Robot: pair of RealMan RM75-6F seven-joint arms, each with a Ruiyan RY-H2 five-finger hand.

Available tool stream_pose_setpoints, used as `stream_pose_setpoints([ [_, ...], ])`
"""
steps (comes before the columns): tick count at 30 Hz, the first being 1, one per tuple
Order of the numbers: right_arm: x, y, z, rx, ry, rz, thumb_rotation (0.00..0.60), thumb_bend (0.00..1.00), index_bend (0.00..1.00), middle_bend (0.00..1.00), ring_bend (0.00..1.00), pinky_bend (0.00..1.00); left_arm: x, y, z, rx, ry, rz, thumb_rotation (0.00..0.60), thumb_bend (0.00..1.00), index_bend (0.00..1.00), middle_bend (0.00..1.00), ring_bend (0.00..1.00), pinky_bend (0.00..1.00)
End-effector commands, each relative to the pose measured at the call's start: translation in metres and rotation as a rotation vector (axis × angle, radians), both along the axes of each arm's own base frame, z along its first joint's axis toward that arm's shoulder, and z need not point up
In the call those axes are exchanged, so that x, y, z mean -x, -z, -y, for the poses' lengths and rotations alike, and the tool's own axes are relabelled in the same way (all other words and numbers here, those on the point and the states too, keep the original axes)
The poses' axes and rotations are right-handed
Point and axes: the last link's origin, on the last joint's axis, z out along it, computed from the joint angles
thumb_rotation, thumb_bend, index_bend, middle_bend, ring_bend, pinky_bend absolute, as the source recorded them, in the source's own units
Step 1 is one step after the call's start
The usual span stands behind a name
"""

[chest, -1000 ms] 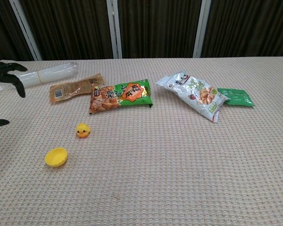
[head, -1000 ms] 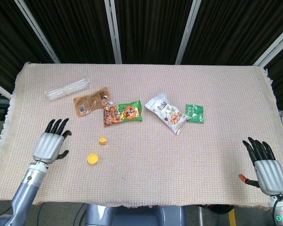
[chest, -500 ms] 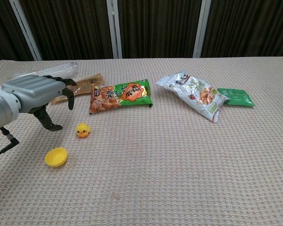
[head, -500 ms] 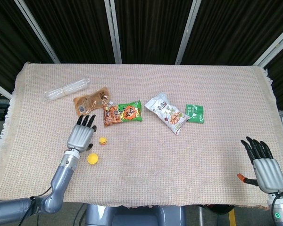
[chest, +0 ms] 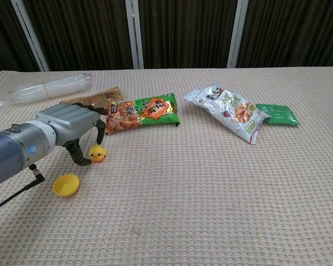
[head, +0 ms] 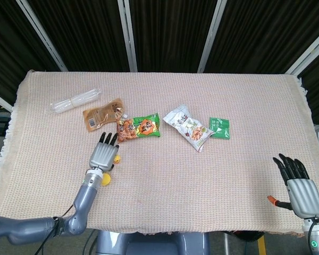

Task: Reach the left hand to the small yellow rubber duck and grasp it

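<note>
- The left hand (chest: 72, 124) has travelled from the table's left edge to just left of the small yellow rubber duck (chest: 97, 153), which sits toward the front-left of the table (head: 165, 175); half a second ago the hand was farther left of the toy.
- Its fingers are spread and bent downward, the thumb lowered just left of the duck; they have not closed on it, and the hand holds nothing.
- From the head view the hand (head: 103, 154) now leaves most of the duck (head: 116, 158) in view at its right side.
- The duck has not shifted between frames.
- A yellow cup-shaped piece (chest: 66, 184) lies nearer the front edge, beside the left wrist, where it lay before.
- The right hand (head: 297, 186) rests at the front-right corner, fingers apart and empty, barely changed.
- Unmoved across the middle of the table: a clear plastic bundle (head: 74, 100) near the left edge, a brown packet (head: 102, 114), an orange-and-green snack bag (head: 139, 127), a white snack bag (head: 187, 126) and a small green sachet (head: 219, 127).
</note>
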Motion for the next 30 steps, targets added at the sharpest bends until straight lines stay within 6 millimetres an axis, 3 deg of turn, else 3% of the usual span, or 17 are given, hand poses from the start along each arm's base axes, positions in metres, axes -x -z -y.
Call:
stream_pose_setpoints([
  [1,0.000,-0.001,0.000,0.004,0.000,0.005,0.600,0.01,0.06,0.00,0.00,0.00,-0.001,0.002,0.000,0.001,-0.001,0.001,0.600,0.24,0.41,0.00,0.00,0.04],
  [4,0.000,-0.001,0.000,0.005,0.001,0.010,0.600,0.01,0.06,0.00,0.00,0.00,-0.002,0.005,0.000,0.004,0.001,0.004,0.600,0.29,0.43,0.00,0.00,0.04],
  [8,0.000,-0.001,0.000,0.003,0.003,0.016,0.600,0.01,0.06,0.00,0.00,0.00,-0.001,0.008,0.001,0.013,0.001,-0.001,0.600,0.44,0.50,0.00,0.00,0.04],
  [14,0.000,-0.003,0.000,0.013,0.001,0.021,0.600,0.01,0.06,0.00,0.00,0.00,0.001,0.005,0.004,0.016,-0.009,0.023,0.600,0.48,0.51,0.00,0.00,0.04],
  [23,0.001,-0.003,0.000,0.015,0.006,0.019,0.600,0.01,0.06,0.00,0.00,0.00,-0.016,-0.030,0.015,0.012,0.063,0.118,0.600,0.48,0.51,0.00,0.00,0.04],
  [30,0.002,-0.003,0.000,0.018,0.013,0.012,0.600,0.01,0.06,0.00,0.00,0.00,-0.018,-0.061,0.041,0.072,0.125,0.120,0.600,0.48,0.51,0.00,0.00,0.04],
])
